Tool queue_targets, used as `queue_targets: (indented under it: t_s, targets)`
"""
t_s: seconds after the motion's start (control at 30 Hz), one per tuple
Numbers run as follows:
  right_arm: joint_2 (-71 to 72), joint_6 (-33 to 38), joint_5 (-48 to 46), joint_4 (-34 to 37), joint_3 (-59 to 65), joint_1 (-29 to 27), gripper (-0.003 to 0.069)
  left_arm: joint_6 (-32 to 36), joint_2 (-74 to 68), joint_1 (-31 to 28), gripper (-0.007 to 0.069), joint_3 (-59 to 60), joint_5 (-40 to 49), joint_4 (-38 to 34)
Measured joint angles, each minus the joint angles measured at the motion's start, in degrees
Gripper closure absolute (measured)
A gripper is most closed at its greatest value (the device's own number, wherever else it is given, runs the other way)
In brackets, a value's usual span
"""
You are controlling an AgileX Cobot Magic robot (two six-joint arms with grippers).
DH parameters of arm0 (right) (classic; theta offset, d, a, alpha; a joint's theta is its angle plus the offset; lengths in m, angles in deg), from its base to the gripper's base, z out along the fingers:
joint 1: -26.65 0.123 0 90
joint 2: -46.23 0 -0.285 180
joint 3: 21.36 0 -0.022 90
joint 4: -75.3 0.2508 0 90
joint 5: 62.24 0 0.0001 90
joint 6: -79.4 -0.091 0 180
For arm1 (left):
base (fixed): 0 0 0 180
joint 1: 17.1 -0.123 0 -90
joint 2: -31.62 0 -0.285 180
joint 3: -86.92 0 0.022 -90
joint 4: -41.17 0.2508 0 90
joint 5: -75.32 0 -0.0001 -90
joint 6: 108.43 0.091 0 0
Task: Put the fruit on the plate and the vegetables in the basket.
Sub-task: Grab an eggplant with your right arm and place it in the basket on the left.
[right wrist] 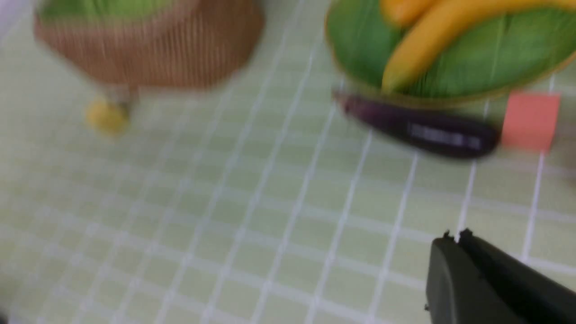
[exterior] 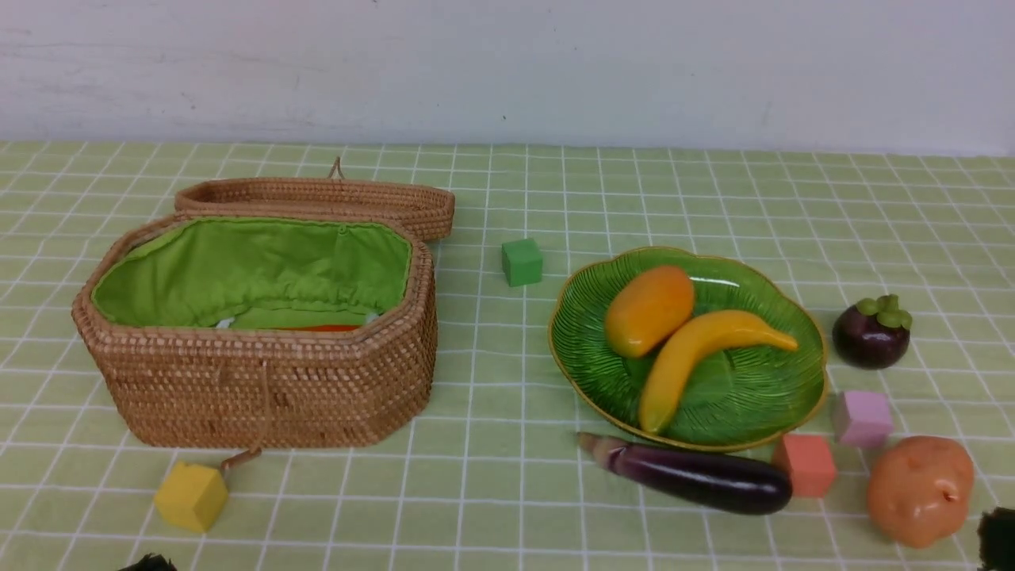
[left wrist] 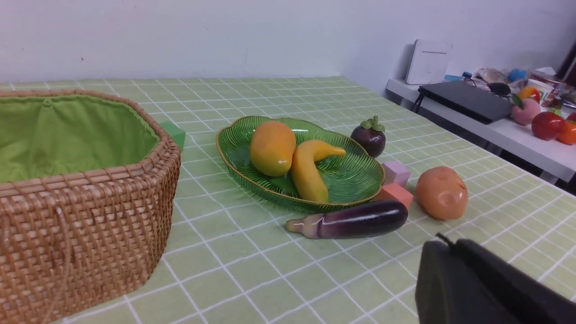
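Observation:
The mango (exterior: 649, 309) and the banana (exterior: 698, 353) lie on the green plate (exterior: 761, 396). To its right the mangosteen (exterior: 871, 333) stands on the cloth. Along the plate's near rim lies the eggplant (exterior: 698, 476), with the potato (exterior: 920, 490) further right. In the wicker basket (exterior: 262, 388) only a red-orange sliver of the carrot (exterior: 321, 327) shows. My left gripper (left wrist: 450, 245) is shut and empty, well above the cloth, near the eggplant (left wrist: 351, 219). My right gripper (right wrist: 454, 236) is shut and empty too, by the table's near right edge; its view is blurred.
The basket's lid (exterior: 317, 202) lies open behind it. Small cubes sit about: green (exterior: 522, 262), yellow (exterior: 190, 496), lilac (exterior: 863, 418), salmon (exterior: 806, 464) touching the eggplant's end. A side table (left wrist: 517, 135) with a laptop and toy fruit stands beyond the right edge.

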Motion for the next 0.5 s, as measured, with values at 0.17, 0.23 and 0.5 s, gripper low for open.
queue_targets:
  t_s: [0.17,0.23,0.5]
  targets:
    - [-15.7,0.4,-7.8,-6.6,-12.7,0.8,0.0656,0.0,0.0,0.0,0.0638,0.0,-0.1,0.0]
    - [-20.8,0.5,-8.3,-8.6,-16.3,3.2,0.0656,0.0,0.0,0.0,0.0638,0.0,-0.1,0.0]
    - [-34.9,4.2,-6.9,-21.3,-22.1,21.3,0.0597,0.0,0.0,0.0,0.0638,0.0,-0.1,0.0]
